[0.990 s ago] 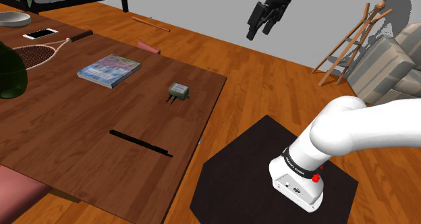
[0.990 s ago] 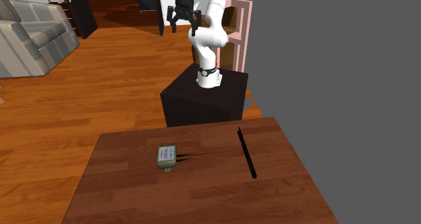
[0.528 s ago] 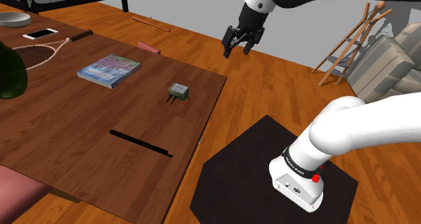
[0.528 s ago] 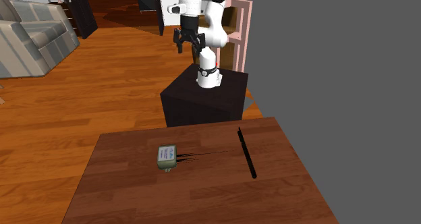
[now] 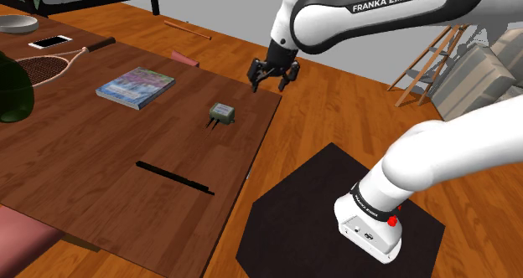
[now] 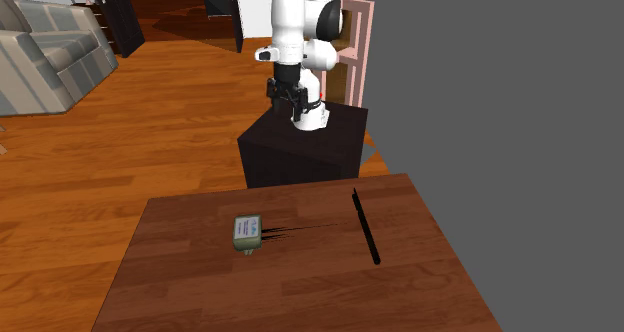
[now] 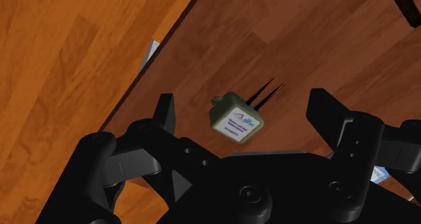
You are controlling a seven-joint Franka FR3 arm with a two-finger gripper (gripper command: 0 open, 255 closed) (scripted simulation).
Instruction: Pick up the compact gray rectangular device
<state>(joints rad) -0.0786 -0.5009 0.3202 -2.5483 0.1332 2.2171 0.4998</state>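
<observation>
The table is taken up with a book, a racket and a thin black rod, none of which the task concerns. The arm is stretched from its stand towards the table corner nearest it. The gripper is held in the air just off that corner, above the table's height. Its fingers are spread wide, and nothing is pinched between them.

The device is seen lying flat on the table near that corner, a little in from the edge facing the stand. It is well apart from the rod. Two thin dark prongs are seen running from one of its sides. In the wrist view the device is framed between the two fingers, but it lies far beneath them and is not touched.

The task is judged to be at its early stage. The approach looks roughly lined up, but nothing has been grasped. Still to be done, by this reading: the gripper is to be lowered over the device, the fingers set either side of its body and closed, and the device lifted clear of the table.
</observation>
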